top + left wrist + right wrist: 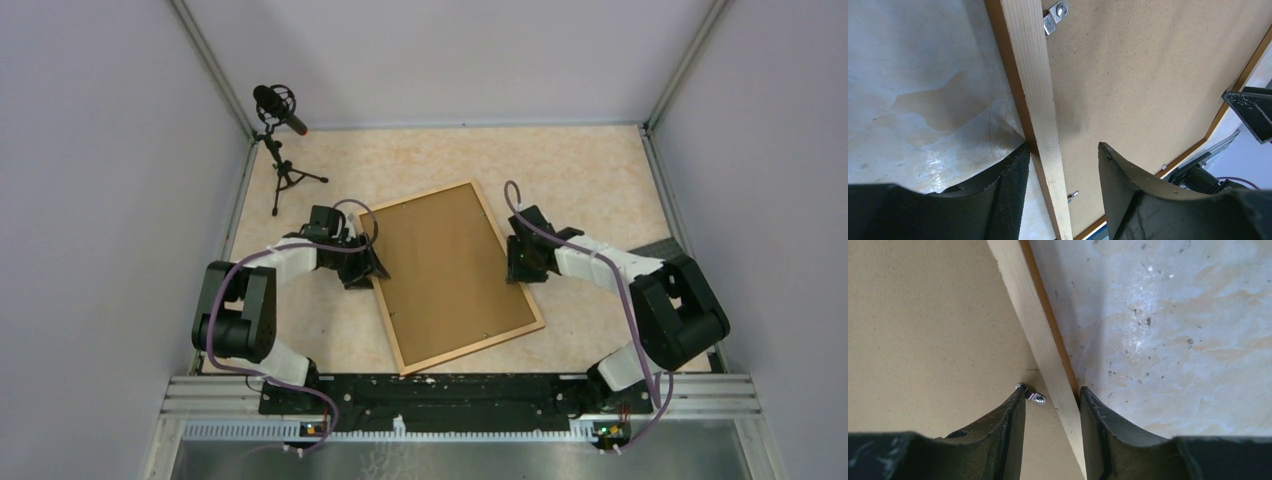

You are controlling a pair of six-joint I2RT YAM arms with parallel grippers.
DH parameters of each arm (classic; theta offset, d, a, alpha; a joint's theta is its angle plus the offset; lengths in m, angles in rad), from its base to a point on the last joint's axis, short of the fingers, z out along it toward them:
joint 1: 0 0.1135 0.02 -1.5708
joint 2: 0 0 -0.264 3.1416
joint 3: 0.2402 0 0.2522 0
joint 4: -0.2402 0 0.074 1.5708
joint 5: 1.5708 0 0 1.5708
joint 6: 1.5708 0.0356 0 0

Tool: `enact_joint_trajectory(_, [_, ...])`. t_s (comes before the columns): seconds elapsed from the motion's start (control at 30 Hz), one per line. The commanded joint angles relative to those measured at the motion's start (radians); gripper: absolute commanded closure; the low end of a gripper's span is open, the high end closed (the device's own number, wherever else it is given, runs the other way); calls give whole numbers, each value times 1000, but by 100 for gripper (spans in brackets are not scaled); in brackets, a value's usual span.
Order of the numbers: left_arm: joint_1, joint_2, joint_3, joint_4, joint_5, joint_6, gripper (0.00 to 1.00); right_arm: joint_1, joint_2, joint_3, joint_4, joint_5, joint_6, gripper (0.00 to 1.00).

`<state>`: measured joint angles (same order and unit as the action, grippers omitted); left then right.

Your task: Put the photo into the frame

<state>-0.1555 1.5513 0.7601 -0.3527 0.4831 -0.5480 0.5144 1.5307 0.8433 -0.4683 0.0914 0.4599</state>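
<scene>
The light wood frame (pixel 475 349) lies face down at the table's middle, turned at an angle. The brown backing board (pixel 450 265) sits inside it, with small metal clips (pixel 1055 17) at the rim. The photo is hidden. My left gripper (pixel 375 262) is open at the frame's left side. In the left wrist view it (pixel 1063 150) straddles the wood rail (pixel 1038 85). My right gripper (pixel 515 262) is partly closed at the frame's right side. In the right wrist view it (pixel 1052 392) straddles the rail (pixel 1033 315), with one fingertip at a clip (pixel 1037 399).
A black microphone on a small tripod (pixel 280 110) stands at the back left. The beige marbled table (pixel 580 170) is closed in by grey walls on three sides. The arms' mounting rail runs along the near edge.
</scene>
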Motion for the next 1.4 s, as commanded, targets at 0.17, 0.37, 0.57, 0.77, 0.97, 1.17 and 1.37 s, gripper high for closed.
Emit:
enact_joint_trajectory(0.17, [-1,9,-39,13,-35,20,42,12,-12,-84,-11,280,361,100])
enact_joint_trajectory(0.37, [-1,10,-41,20,-24,16,42,24,-65,-124,11,219,413,100])
enact_joint_trajectory(0.57, [-1,17,-38,20,-14,18,42,24,-65,-70,-8,125,207,72])
enact_joint_trajectory(0.77, [-1,18,-39,25,-8,16,42,24,-41,-97,-12,114,152,59])
enact_joint_trajectory(0.97, [-1,18,-39,19,-14,19,42,28,-44,-99,-61,143,131,59])
enact_joint_trajectory(1.17, [-1,22,-43,28,-12,13,43,35,-93,-112,-38,146,115,79])
enact_joint_trajectory(1.37, [-1,29,-45,34,-6,11,43,33,-97,-104,61,127,82,100])
